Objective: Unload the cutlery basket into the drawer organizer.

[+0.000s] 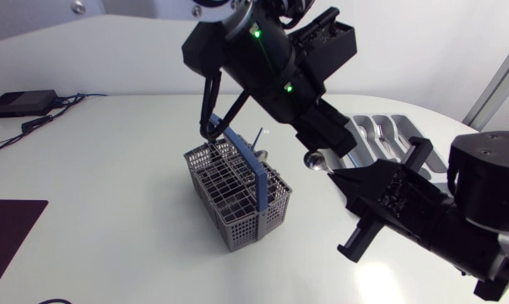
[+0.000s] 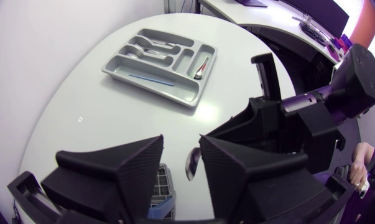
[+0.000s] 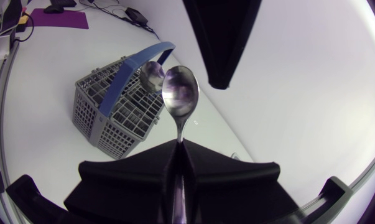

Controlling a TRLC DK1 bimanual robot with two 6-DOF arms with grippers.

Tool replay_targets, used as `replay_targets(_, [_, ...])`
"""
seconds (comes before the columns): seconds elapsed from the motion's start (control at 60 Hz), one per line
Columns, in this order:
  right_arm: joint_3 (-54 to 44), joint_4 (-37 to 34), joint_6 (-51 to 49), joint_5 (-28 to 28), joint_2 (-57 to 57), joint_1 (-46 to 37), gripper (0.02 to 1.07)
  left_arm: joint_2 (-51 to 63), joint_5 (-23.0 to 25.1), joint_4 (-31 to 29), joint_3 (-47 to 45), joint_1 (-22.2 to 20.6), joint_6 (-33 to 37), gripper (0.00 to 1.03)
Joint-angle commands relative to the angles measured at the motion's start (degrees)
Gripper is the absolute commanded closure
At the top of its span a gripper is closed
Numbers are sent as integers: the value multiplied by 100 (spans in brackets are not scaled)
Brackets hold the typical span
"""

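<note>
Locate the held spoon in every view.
Head view: spoon just right of the basket, at the right gripper.
Left wrist view: spoon beyond the open jaws' gap, beside the basket.
Right wrist view: spoon clamped in the jaws, basket behind.
Shared landmark: basket.

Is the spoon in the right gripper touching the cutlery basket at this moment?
Apart. The head view shows the spoon, held in the right gripper, beside the cutlery basket with bare table between them.
</note>
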Motion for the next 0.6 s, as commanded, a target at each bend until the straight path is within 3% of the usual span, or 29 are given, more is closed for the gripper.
replay_targets(0.0, [-41, -79, -118, -153, -119, -83, 101, -46, 56, 22, 193, 91, -169, 19])
replay_targets(0.183, [-138, -281, -347, -1190, -233, -1076, 101, -266, 56, 110, 123, 214, -169, 11])
replay_targets(0.417, [-305, -360, -1191, -3168, -172, -3264, 101, -547, 47, 128, -299, 319, -81, 11])
replay_targets(0.583, [-208, -369, -2017, -4398, 575, -4750, 101, -793, 38, 189, -703, 407, 34, 11])
